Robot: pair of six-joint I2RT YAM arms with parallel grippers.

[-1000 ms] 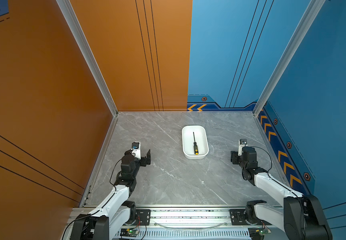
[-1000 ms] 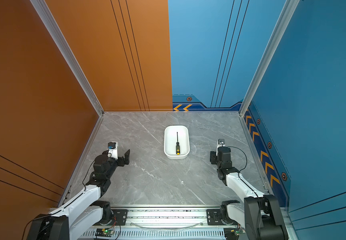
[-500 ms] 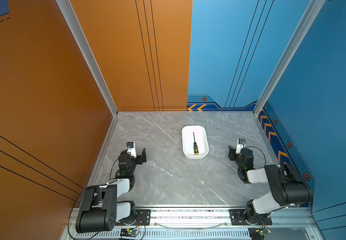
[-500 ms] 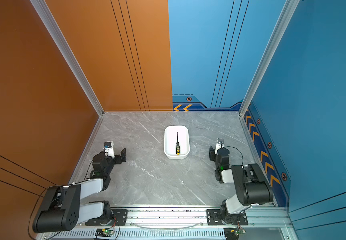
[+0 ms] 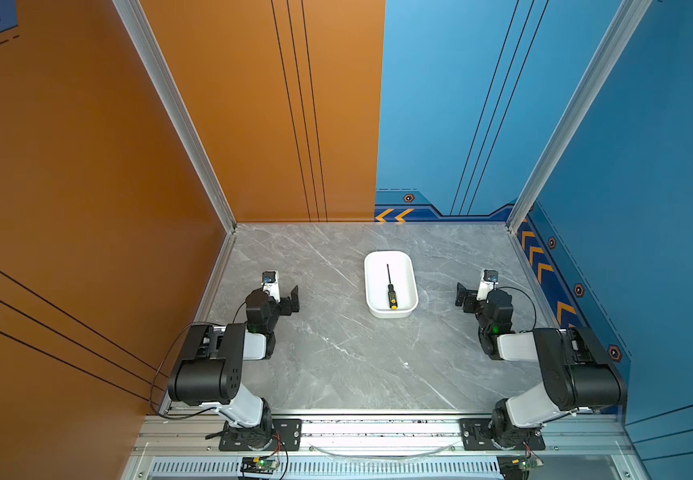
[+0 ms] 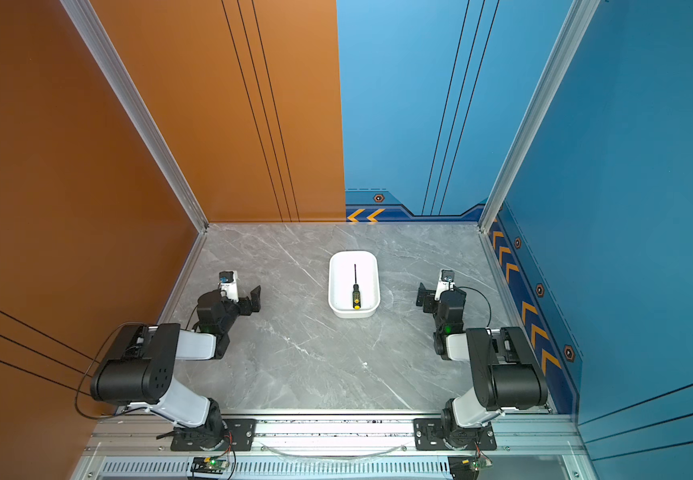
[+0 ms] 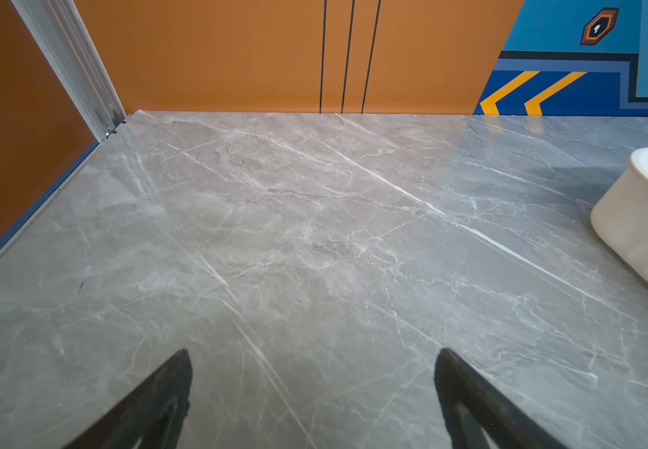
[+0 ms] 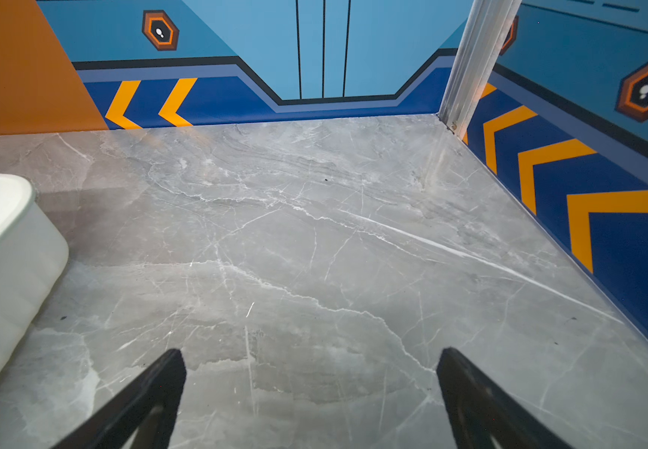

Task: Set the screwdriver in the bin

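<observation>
The screwdriver (image 5: 391, 292), black with a yellow end cap, lies lengthwise inside the white bin (image 5: 405, 272) at mid-table in both top views, screwdriver (image 6: 356, 294) and bin (image 6: 342, 272). My left gripper (image 5: 285, 299) rests low on the table to the bin's left, open and empty, with its tips (image 7: 312, 354) wide apart over bare marble. My right gripper (image 5: 471, 297) sits to the bin's right, also open and empty (image 8: 310, 354). A corner of the bin shows at the edge of each wrist view (image 7: 641, 225) (image 8: 3, 248); the screwdriver is hidden there.
Grey marble tabletop (image 5: 336, 353) is enclosed by orange walls on the left and back and blue walls on the right. Both arms are folded near the front rail (image 5: 378, 428), elbows raised.
Both arms have folded back, elbows rising near the front rail, while the grippers stayed low beside the bin. Screwdriver and bin have not moved.
</observation>
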